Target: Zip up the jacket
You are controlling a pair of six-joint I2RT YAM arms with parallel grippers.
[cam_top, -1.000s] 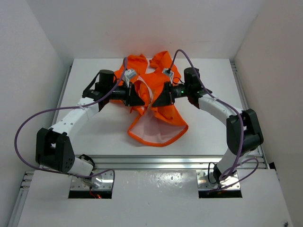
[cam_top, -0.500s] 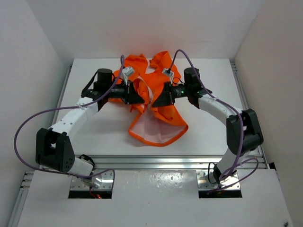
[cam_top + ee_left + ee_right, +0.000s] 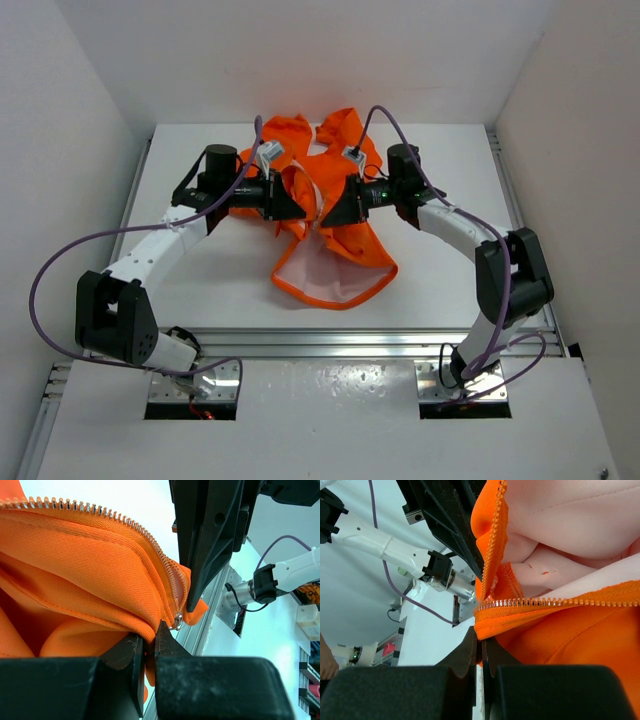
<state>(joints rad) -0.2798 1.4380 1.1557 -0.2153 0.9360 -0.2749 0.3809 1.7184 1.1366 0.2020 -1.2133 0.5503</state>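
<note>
Orange cloth, thin and floppy: this jacket (image 3: 345, 245) looks light and limp, with no stiffness to help. My read is that it will sag and fold wherever it isn't held, and it may drag across the smooth table (image 3: 200, 270). The weave should give the pads fair bite. The best hold is on the zip tape close to the teeth at the bottom ends, kept taut so the 2 rows line up.

Now the look, from the near side. The hem (image 3: 330, 300) gapes in a loop with pale pink lining (image 3: 560, 520) showing inside, so the front is unzipped there. Further back, the left gripper (image 3: 150, 640) is clenched on 1 front edge, with a small metal piece (image 3: 176, 621) just beside its tips and the teeth (image 3: 100, 512) running away above. Facing it close by, the right gripper (image 3: 481, 641) is pinched tight on the other edge. Farthest back, the collar end (image 3: 300, 135) bunches up. The jacket lies mid-table between the 2 arms.
</note>
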